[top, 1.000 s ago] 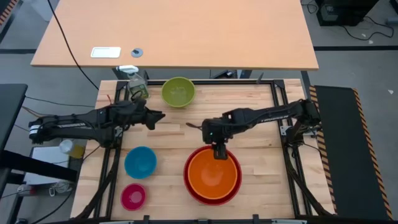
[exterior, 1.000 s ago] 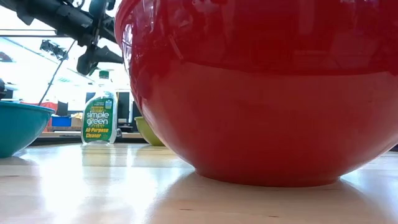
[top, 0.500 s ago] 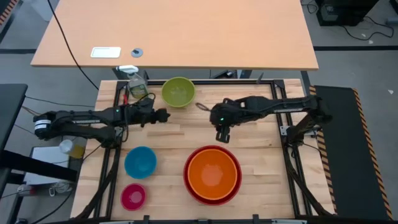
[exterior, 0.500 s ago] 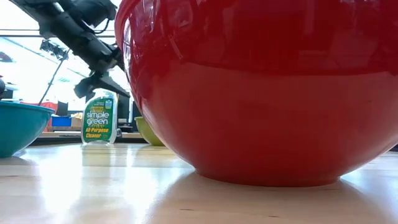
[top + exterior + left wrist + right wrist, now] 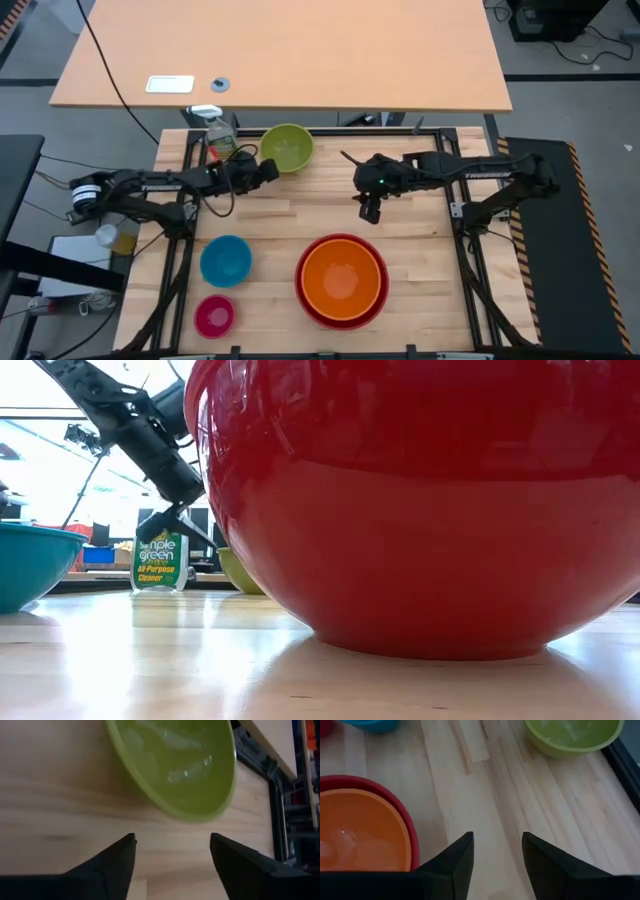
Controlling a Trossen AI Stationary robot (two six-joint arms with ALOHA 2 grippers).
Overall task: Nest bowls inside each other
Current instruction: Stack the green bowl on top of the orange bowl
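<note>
The yellow-green bowl [image 5: 287, 147] stands on its base at the table's far middle. My left gripper [image 5: 268, 169] is open just short of its near left rim. In the left wrist view the bowl [image 5: 175, 765] lies beyond the fingertips of the gripper [image 5: 172, 845], untouched. The orange bowl [image 5: 341, 280] sits nested inside the red bowl [image 5: 306, 300] at the near middle. The blue bowl [image 5: 226, 261] and the pink bowl [image 5: 214, 316] stand at the near left. My right gripper [image 5: 370, 211] hangs open over bare wood, on the far side of the red bowl.
A green spray bottle [image 5: 220, 135] stands at the far left corner, close to the left arm and the yellow-green bowl. A dark metal frame [image 5: 440, 150] borders the wooden table. Bare wood lies between the yellow-green bowl and the red bowl.
My left gripper has gone toward the table's right and far edge and has sunk, rolling about its own axis, and now stands at the yellow-green bowl's rim. My right gripper has left the space above the orange bowl, moving toward the far edge and rising slightly. No bowl has moved.
</note>
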